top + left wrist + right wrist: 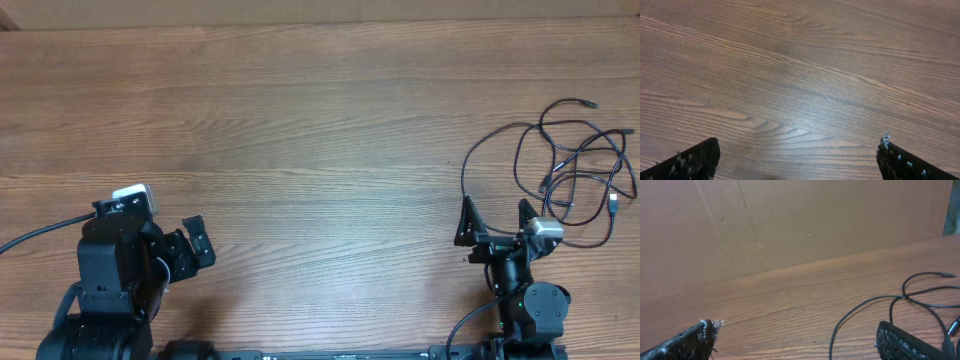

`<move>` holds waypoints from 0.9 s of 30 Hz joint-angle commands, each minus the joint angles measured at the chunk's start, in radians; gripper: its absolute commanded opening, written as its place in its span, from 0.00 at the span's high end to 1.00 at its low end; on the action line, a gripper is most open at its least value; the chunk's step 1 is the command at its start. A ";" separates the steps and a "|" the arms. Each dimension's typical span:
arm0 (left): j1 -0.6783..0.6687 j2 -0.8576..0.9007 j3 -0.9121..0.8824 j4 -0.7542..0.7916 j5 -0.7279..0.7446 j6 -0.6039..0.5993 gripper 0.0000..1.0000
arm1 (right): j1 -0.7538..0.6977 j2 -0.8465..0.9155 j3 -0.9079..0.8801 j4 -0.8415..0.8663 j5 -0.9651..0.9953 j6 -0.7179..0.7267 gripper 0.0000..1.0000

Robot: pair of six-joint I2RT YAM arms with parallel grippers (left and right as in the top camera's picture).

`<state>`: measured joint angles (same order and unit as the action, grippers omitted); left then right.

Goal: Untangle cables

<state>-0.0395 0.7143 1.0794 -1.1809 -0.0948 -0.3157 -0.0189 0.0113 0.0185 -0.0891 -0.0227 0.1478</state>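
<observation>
**Both grippers wide open and empty; cables lie tangled at the table's right end**

The overhead camera alone shows the whole layout. The cables [575, 175] lie as a loose knot of thin black loops on the wooden table [300, 120], at its right end. Small plugs show at some strand ends. The right gripper [495, 222] sits at the near edge of this knot with its jaws spread wide and nothing between them. One long strand curves down toward its left finger, and the lower loops run beside its right finger and under the wrist camera housing. Whether any strand touches a finger cannot be told from above. The left gripper [798, 150] is well apart from the cables, at the table's left end.

The left wrist view adds only that its two fingertips stand far apart at the bottom corners, with bare wood grain between them and nothing gripped.

The right wrist view looks low across the table toward a plain brown board [790, 225] standing behind it, which the overhead barely shows. A few strands arc in from the right, and one curves down between the spread fingers, closer to the right one. Most of the tangle is cut off by the frame's right edge. The crossings inside the knot are too fine to trace in any view.
</observation>
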 commanded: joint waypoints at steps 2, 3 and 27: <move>-0.006 -0.001 -0.005 0.003 -0.009 -0.013 0.01 | 0.014 -0.009 -0.011 0.008 -0.026 -0.098 0.00; -0.006 -0.001 -0.005 0.003 -0.009 -0.013 0.00 | 0.017 -0.009 -0.011 0.008 -0.024 -0.103 0.00; -0.006 -0.001 -0.004 0.003 -0.009 -0.013 0.00 | 0.019 -0.008 -0.011 0.008 -0.031 -0.104 0.00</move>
<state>-0.0395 0.7143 1.0794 -1.1809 -0.0948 -0.3157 -0.0048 0.0113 0.0185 -0.0891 -0.0479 0.0513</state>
